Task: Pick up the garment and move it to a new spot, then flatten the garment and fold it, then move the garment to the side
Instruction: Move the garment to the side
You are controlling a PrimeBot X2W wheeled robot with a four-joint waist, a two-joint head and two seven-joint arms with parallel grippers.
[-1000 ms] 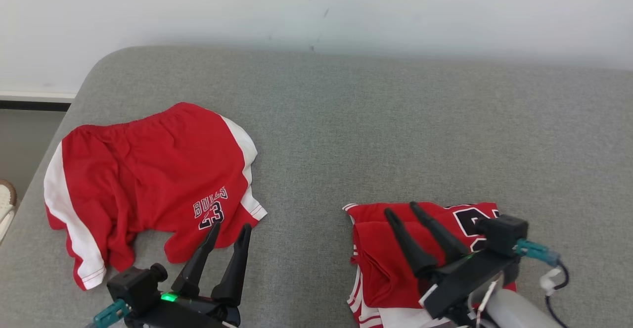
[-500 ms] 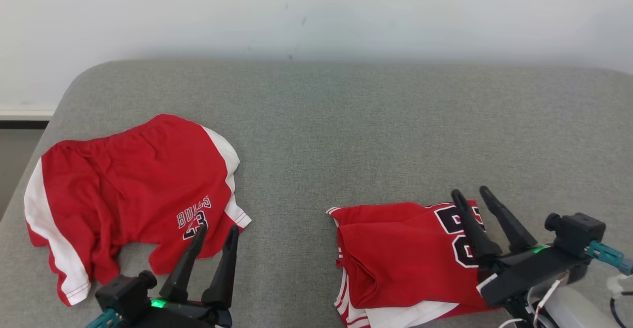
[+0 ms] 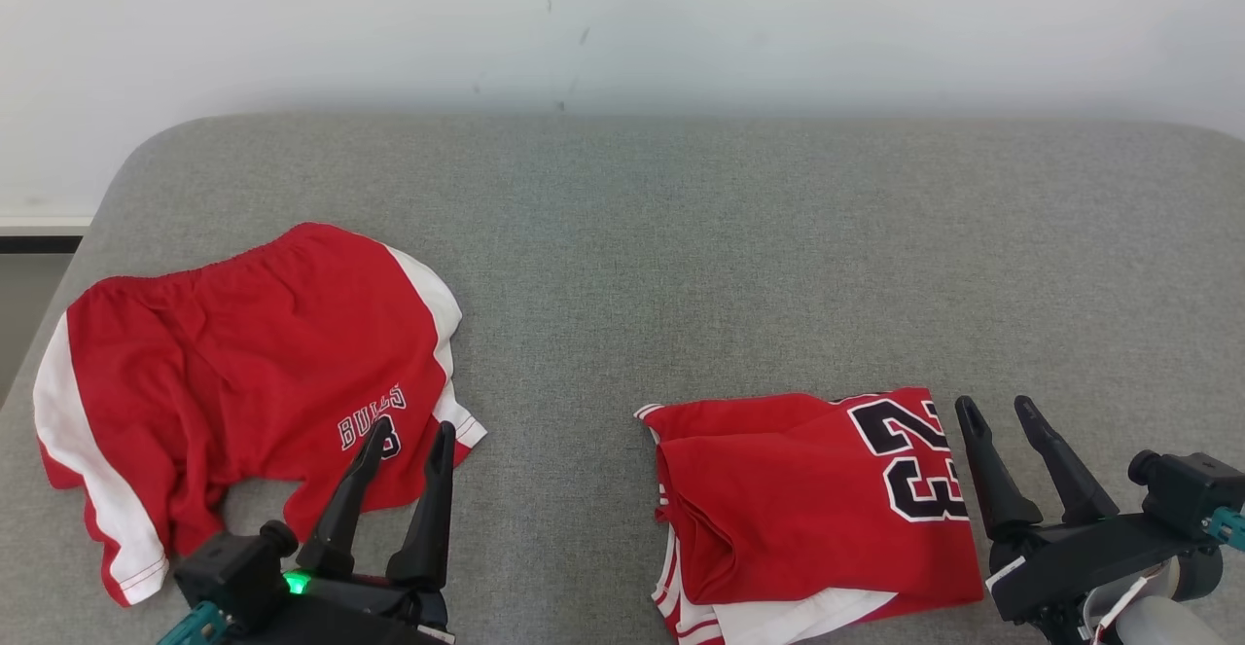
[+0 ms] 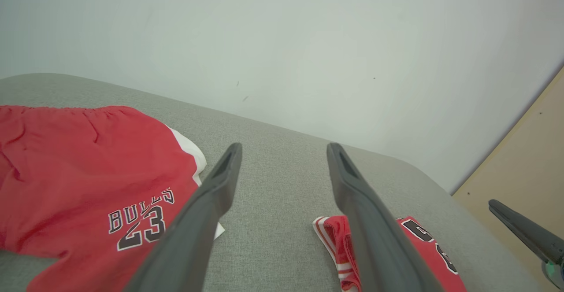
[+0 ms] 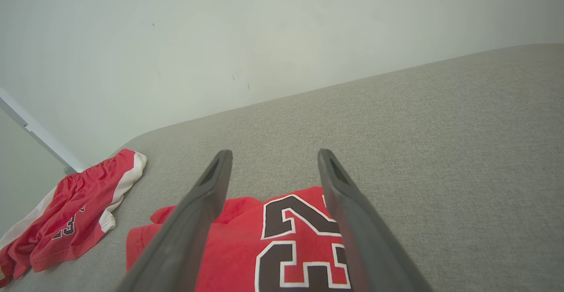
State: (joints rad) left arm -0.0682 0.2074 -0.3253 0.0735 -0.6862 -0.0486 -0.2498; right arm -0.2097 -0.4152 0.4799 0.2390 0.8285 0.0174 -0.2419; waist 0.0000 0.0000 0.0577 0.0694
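Note:
A red jersey (image 3: 817, 499) with a black "23" lies folded on the grey cushion (image 3: 729, 256) at the lower right, white trim showing at its near edge. My right gripper (image 3: 994, 402) stands open just right of it, touching nothing. From the right wrist the jersey (image 5: 238, 226) sits below the open right gripper (image 5: 275, 153). Red shorts (image 3: 243, 373) with white side stripes and "BULLS 23" lie spread and wrinkled at the left. My left gripper (image 3: 411, 426) is open at their near right corner, holding nothing. The left wrist view has the open left gripper (image 4: 284, 146) between the shorts (image 4: 79, 173) and the jersey (image 4: 337, 239).
A pale wall (image 3: 622, 22) runs behind the cushion. The cushion's rounded left edge (image 3: 88, 236) drops off beside a white skirting. A beige panel (image 4: 528, 160) stands past the cushion's right end. Bare grey fabric stretches across the middle and back.
My right gripper has drawn off the jersey to its right side, leaving it folded in place. The head camera shifted. The left gripper holds its spot by the shorts.

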